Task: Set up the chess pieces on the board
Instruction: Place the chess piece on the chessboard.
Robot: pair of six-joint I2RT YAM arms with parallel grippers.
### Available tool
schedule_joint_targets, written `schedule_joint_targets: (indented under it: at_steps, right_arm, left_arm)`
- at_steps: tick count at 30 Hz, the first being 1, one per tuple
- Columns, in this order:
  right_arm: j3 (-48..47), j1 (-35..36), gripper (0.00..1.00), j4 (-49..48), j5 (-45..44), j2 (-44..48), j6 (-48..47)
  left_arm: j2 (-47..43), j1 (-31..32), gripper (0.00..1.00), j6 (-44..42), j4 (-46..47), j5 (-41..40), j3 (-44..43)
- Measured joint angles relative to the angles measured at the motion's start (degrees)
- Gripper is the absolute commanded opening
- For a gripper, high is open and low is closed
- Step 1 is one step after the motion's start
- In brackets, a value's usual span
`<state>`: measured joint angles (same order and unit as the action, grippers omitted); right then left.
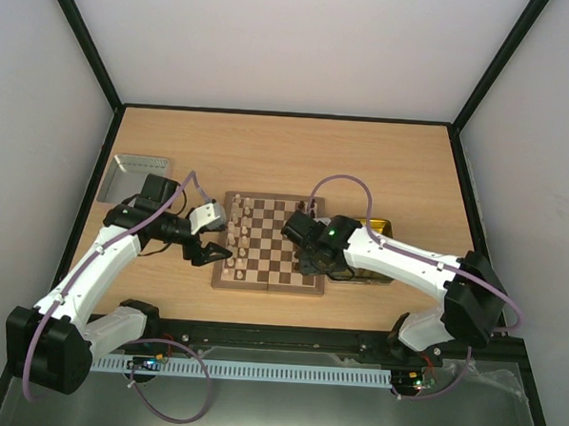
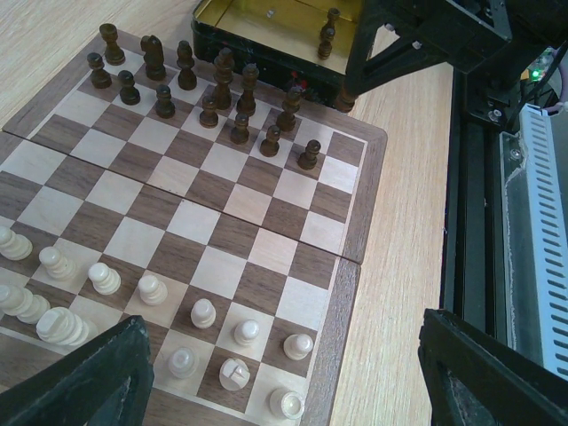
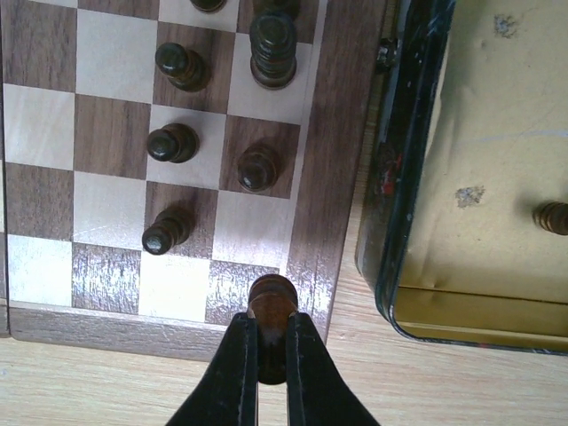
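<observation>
The chessboard (image 1: pixel 269 255) lies mid-table, with cream pieces (image 1: pixel 236 220) along its left side and dark pieces (image 1: pixel 302 214) along its right. My right gripper (image 1: pixel 309 264) is shut on a dark brown piece (image 3: pixel 272 306) and holds it over the board's near right corner square (image 3: pixel 232 293). Several dark pieces (image 3: pixel 173 144) stand on the squares beyond it. My left gripper (image 1: pixel 216 252) is open and empty at the board's near left edge. In its wrist view cream pieces (image 2: pixel 203 313) stand between its fingers (image 2: pixel 84 382) and dark pieces (image 2: pixel 222 98) stand at the far side.
A yellow tray (image 1: pixel 370 251) lies right of the board, partly under my right arm; it holds a dark piece (image 3: pixel 554 217) and more show in the left wrist view (image 2: pixel 327 32). A silver metal tray (image 1: pixel 134 178) lies at the far left.
</observation>
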<state>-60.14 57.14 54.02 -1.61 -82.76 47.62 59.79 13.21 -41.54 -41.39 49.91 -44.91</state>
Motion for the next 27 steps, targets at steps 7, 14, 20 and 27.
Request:
schedule_joint_targets:
  at_steps: [7, 14, 20, 27]
  right_arm:
    - [0.0, 0.1, 0.02, -2.1, 0.2, -2.1, 0.0]
    - [1.0, 0.2, 0.02, -4.3, 0.2, -4.7, 0.0]
    - [1.1, 0.2, 0.02, -5.4, 0.2, -5.0, 0.0]
    - [1.1, 0.2, 0.02, -6.1, 0.2, -5.4, 0.0]
  left_arm:
    - [0.0, 0.0, 0.82, 0.0, 0.0, 0.0, 0.0]
    - [0.0, 0.0, 0.82, 0.0, 0.1, 0.0, 0.0]
    - [0.0, 0.0, 0.82, 0.0, 0.4, 0.0, 0.1]
    - [0.0, 0.0, 0.82, 0.0, 0.4, -0.1, 0.4]
